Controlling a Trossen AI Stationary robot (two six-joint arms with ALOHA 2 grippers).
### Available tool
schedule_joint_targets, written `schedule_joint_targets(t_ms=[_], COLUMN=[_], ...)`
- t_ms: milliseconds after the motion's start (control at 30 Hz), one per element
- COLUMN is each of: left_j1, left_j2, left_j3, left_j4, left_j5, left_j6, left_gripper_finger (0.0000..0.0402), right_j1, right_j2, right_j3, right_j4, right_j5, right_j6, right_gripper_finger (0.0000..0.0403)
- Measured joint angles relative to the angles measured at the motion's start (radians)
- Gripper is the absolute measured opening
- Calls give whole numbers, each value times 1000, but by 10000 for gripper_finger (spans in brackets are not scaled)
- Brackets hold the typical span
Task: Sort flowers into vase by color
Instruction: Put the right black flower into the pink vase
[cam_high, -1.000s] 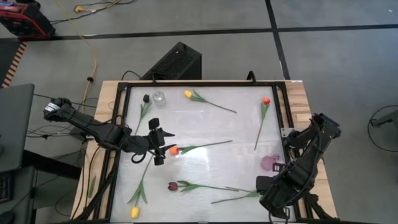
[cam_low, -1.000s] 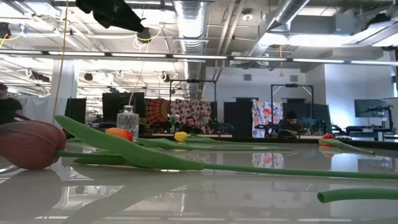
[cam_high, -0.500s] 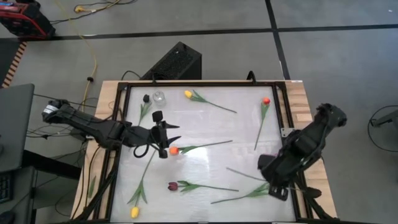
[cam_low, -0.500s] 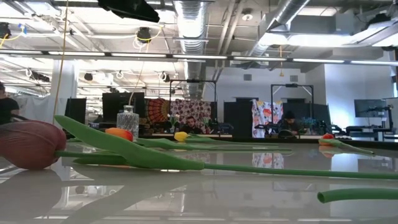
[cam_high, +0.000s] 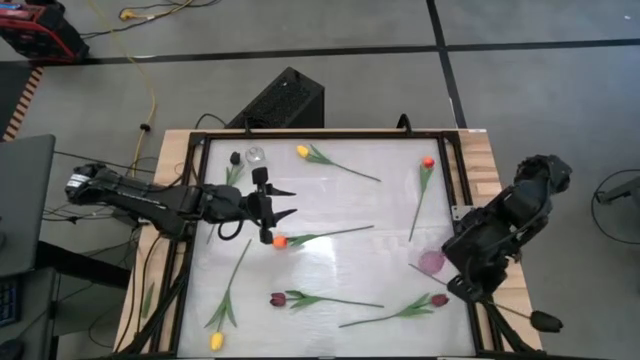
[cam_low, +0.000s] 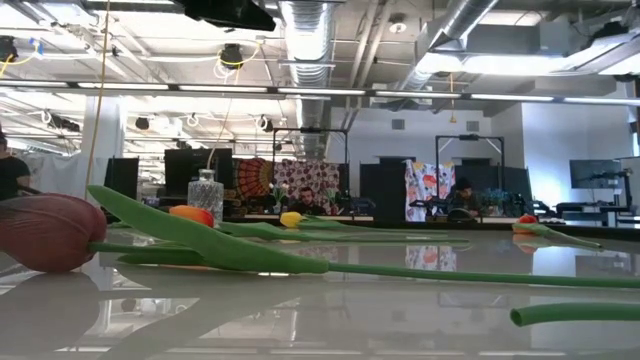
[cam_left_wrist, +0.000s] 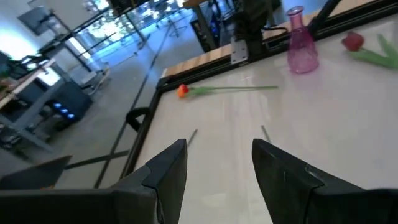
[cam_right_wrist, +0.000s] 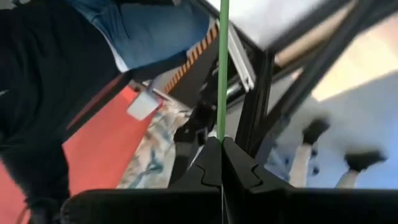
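Observation:
Several tulips lie flat on the white tabletop (cam_high: 330, 210): yellow (cam_high: 302, 151), orange-red (cam_high: 428, 162), orange (cam_high: 278, 241), two maroon (cam_high: 277, 298) (cam_high: 438, 299), and another yellow (cam_high: 215, 341). My left gripper (cam_high: 275, 205) is open and empty, hovering just beyond the orange tulip; its fingers also show in the left wrist view (cam_left_wrist: 217, 168). My right gripper (cam_high: 463, 288) is shut on a dark-headed tulip (cam_high: 546, 321) at the table's right edge. A pink vase (cam_high: 432, 262) stands beside it. A clear vase (cam_high: 255, 157) stands at the far left. My right gripper pinches the tulip's thin green stem (cam_right_wrist: 222, 118) between its two shut fingertips, part way along its length. The flower is lifted clear. Its dark head (cam_high: 546, 321) sticks out past the table's right edge, and its bare stem end (cam_high: 415, 267) reaches back over the table.
A black frame (cam_high: 200, 200) runs round the tabletop. A black box (cam_high: 285, 100) sits behind the far edge. A dark-headed tulip (cam_high: 235, 158) lies beside the clear vase. In the low view a maroon tulip (cam_low: 45, 232) lies close to the camera. People show in the room beyond.
My right gripper has risen from the near right of the table with the tulip and swung toward the right edge; the flower has turned so that its head now hangs beyond that edge. My left gripper has gone toward the far edge and a little right, turning.

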Motion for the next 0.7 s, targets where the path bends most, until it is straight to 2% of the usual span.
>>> schedule_joint_targets(t_ms=[167, 433, 533, 700], left_j1=[43, 56, 56, 56], left_j2=[0, -83, -111, -117], left_j3=[0, 0, 0, 0], left_j4=[-7, -15, -15, -18], left_j5=[89, 96, 105, 97], left_j6=[20, 23, 23, 46], left_gripper_finger=[171, 171, 171, 171], right_j1=[10, 8, -3, -34], right_j2=[-62, -193, -219, -229], right_j3=[-32, -119, -119, -119], right_j4=[0, -1, -2, 0], right_j5=[-18, -173, -179, -185], right_j6=[86, 354, 412, 419], right_gripper_finger=[20, 20, 20, 20])
